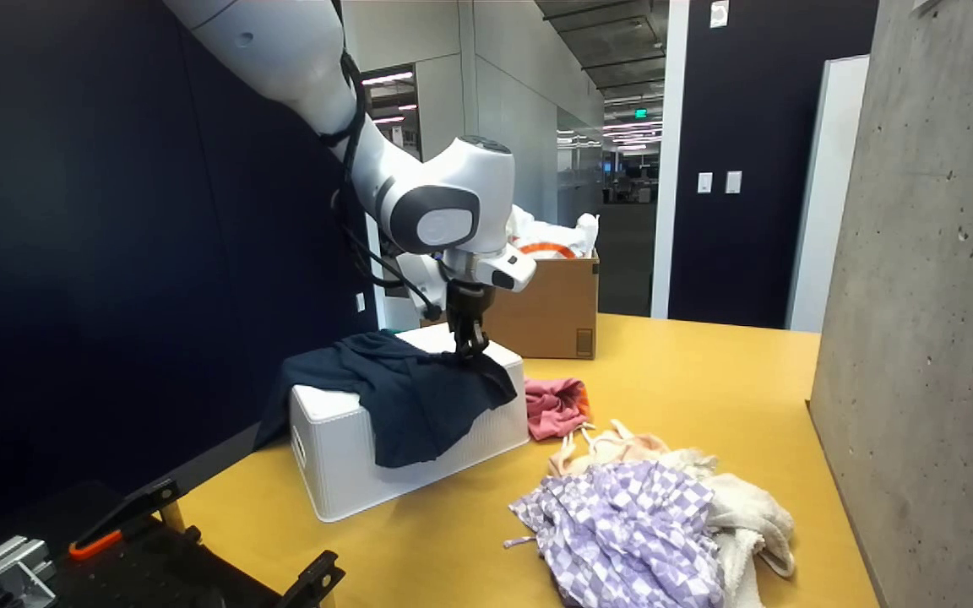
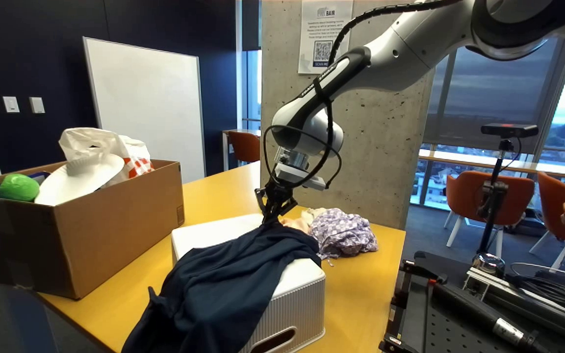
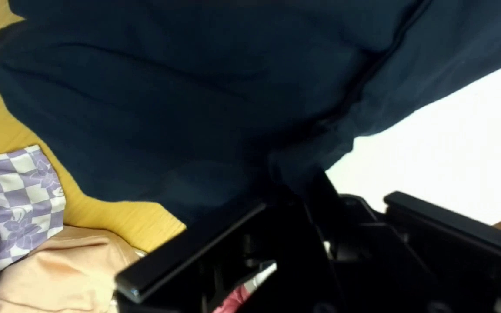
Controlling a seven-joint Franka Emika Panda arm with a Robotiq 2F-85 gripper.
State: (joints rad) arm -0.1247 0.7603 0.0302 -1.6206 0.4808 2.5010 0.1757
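The fingers of the gripper (image 2: 270, 218) stand close together and pinch a bunched fold of a navy cloth (image 2: 228, 279). This cloth lies across the flat top of a ribbed white box (image 1: 478, 439) and hangs down over both its long sides. In the end wall of the box there is a handle slot (image 2: 273, 340). The box stands on a yellow table (image 1: 689, 371).

Just beside it lies a crumpled pink cloth (image 1: 552, 409), with some orange at its edge. Near this one is a heap of fabrics: a peach cloth (image 3: 68, 269), a lavender-and-white checkered cloth (image 1: 630, 532) with printed flowers, and a cream cloth (image 1: 752, 515), which is partly covered by the checkered one.

Also near the white box is an open cardboard box (image 2: 120, 235). It contains a green round object (image 2: 18, 187), a white plate (image 2: 82, 177) with fluted edge and a white plastic bag (image 2: 91, 142).

Farther away rises a concrete pillar (image 2: 380, 147), which carries a printed poster (image 2: 325, 39). In the background are a whiteboard (image 2: 147, 108) and orange chairs (image 2: 520, 196).
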